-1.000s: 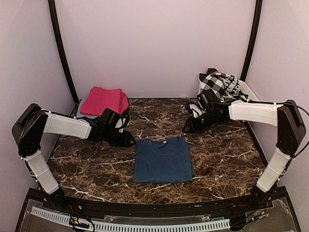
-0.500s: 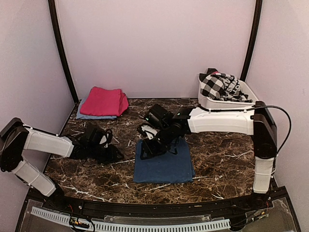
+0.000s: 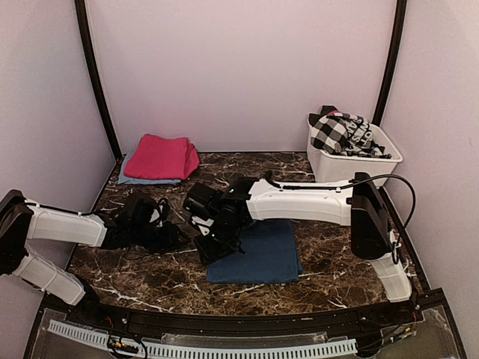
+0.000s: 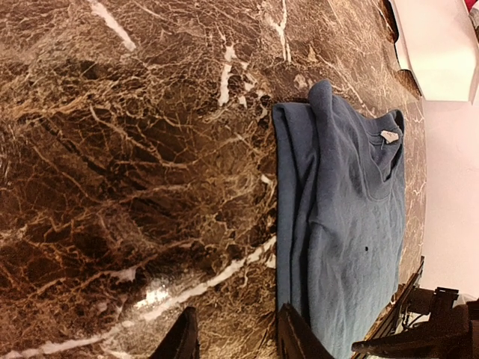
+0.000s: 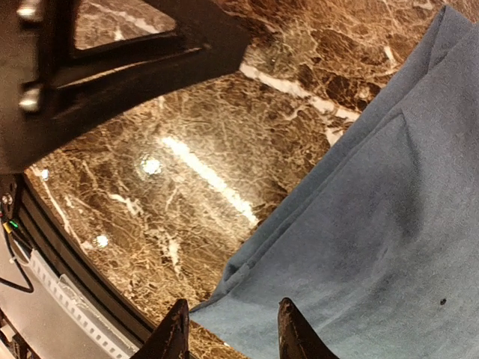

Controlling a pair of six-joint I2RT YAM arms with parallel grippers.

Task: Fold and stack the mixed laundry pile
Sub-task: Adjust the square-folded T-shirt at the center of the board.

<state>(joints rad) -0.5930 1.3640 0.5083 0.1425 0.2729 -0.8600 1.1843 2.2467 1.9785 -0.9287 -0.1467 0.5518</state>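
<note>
We find the right gripper [image 5: 232, 333] low over a left corner of the folded blue shirt [image 3: 262, 254] lying mid-table [image 3: 344, 247], fingers spread and empty, seemingly to pinch that corner, while the left gripper [image 4: 236, 340], likewise spread and empty, stands just beside the shirt's left edge

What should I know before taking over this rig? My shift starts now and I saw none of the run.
Left pincer: open, empty, low over bare marble left of the navy shirt.
Right pincer: open, above the shirt's near-left corner, gripping nothing.
Done: navy shirt folded mid-table; pink cloth folded on a light-blue piece, back left.
To do: checked garment unfolded in the white tub, back right; shirt not yet stacked.
</note>
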